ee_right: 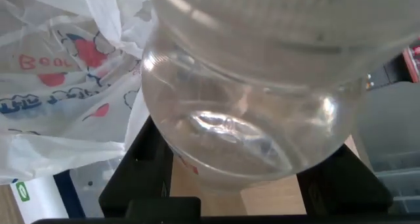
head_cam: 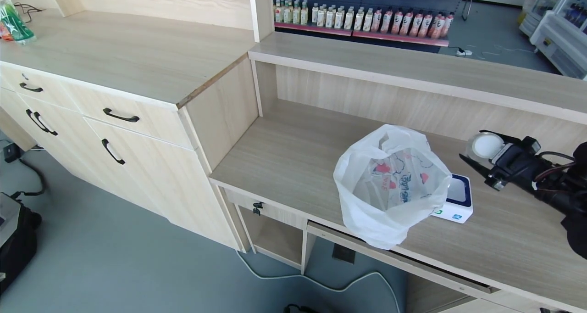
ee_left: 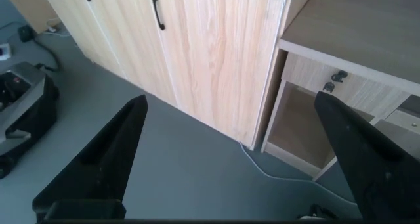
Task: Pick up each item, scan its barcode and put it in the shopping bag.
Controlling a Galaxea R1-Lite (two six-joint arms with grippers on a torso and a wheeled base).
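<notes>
Right gripper (head_cam: 476,148), frame right: we clamp a clear bottle (head_cam: 489,145); scanner (head_cam: 458,194) sits just lower-left of it, bag (head_cam: 390,184) beside that; left gripper (ee_left: 230,102) spread over floor.

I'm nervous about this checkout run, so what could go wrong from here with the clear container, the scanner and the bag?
1. The shopping bag slumps against the scanner and covers part of it, so the barcode read may fail, or the clear container may snag the plastic.
2. The container looks round and smooth in the right gripper, so it might slip.
3. The bag sits at the front edge of the counter; a push could tip it off.
</notes>
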